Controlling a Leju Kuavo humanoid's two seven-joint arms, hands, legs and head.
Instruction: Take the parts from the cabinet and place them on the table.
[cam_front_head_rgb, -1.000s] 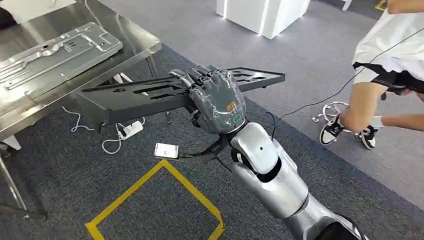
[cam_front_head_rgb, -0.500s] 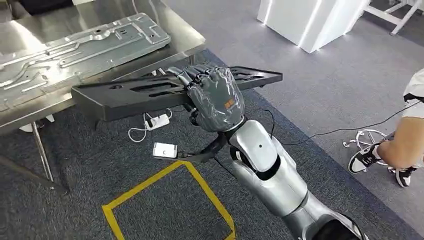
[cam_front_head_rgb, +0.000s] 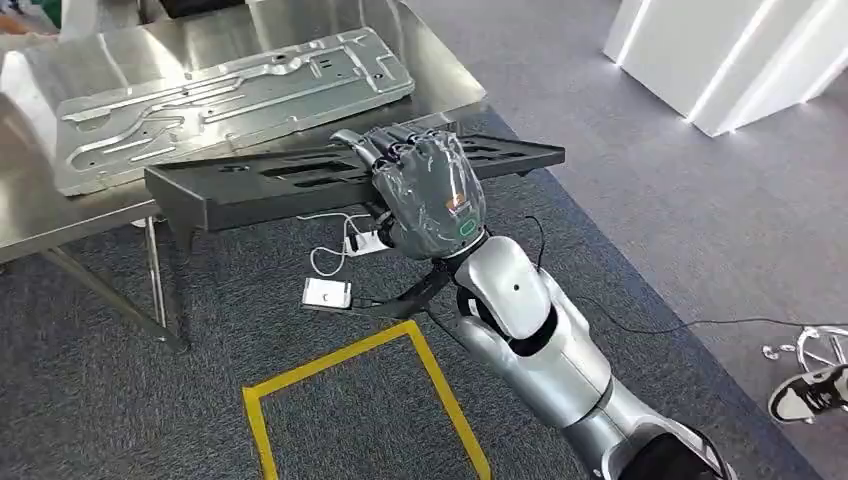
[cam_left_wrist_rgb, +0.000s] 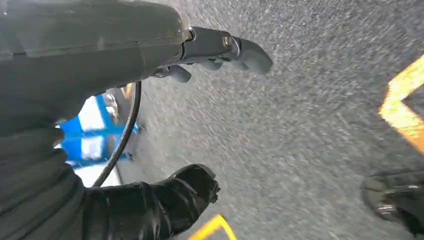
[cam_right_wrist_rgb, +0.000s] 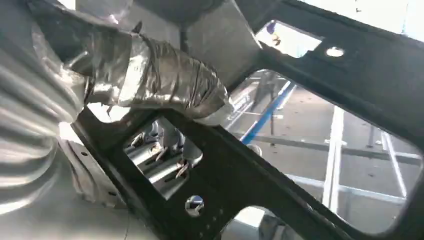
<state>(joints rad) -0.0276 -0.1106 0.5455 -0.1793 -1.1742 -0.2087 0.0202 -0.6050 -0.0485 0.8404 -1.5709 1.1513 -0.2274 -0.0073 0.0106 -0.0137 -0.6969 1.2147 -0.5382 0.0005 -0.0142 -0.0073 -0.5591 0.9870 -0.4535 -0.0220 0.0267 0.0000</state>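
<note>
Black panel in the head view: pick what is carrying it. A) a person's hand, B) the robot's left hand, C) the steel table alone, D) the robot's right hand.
D: the right hand grips the long black panel at its middle and holds it in the air at the edge of the steel table, where a silver stamped panel already lies.
</note>
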